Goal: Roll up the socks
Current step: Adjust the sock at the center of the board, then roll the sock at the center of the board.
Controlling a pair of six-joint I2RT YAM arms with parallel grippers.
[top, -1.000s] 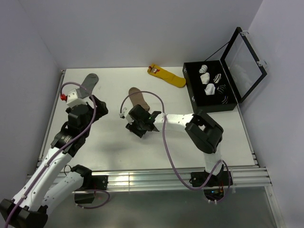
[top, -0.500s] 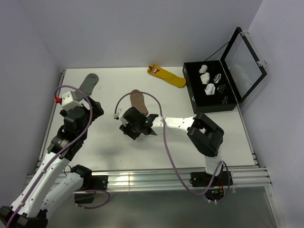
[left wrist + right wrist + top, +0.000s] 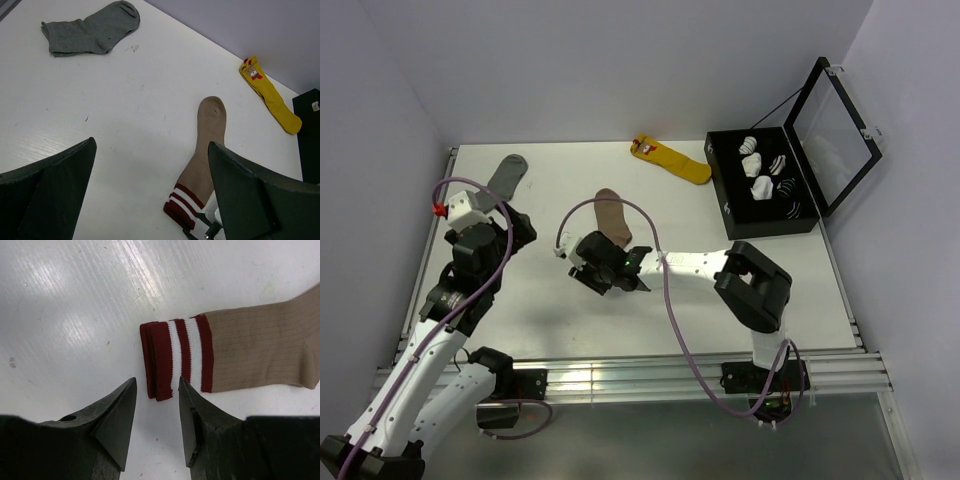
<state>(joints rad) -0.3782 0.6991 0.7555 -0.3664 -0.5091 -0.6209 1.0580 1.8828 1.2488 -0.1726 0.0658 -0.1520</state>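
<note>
**Position of the sock relative to the jaws.** The tan sock (image 3: 250,352) lies flat near the middle of the white surface (image 3: 540,300). Its striped cuff (image 3: 177,357) points toward the near side and its toe (image 3: 212,107) toward the far wall. In the right wrist view, the cuff's free end lies just beyond the tips of the right jaws, in line with the gap between them. The right jaws stand parted by a narrow gap with nothing clamped between them. Whether the tips touch the fabric cannot be told. In the top view the right wrist covers the cuff, and only the foot and toe show beyond it. The left jaws hang spread wide and empty over the left part of the surface, well apart from the sock. In the left wrist view, the sock lies ahead of them and to the right.

**Appearance of the sock.** The body is tan-brown with fine lengthwise ribbing. The cuff is dark red, crossed by two white bands. At its free end the red edge shows several stacked layers. The foot runs nearly straight and ends in a rounded toe.

**Other items.** A grey sock (image 3: 92,30) lies at the far left. A yellow sock (image 3: 270,92) lies by the far wall, with a red tag (image 3: 252,74) on it. An open black case (image 3: 760,185) holding pale bundles stands at the far right.
</note>
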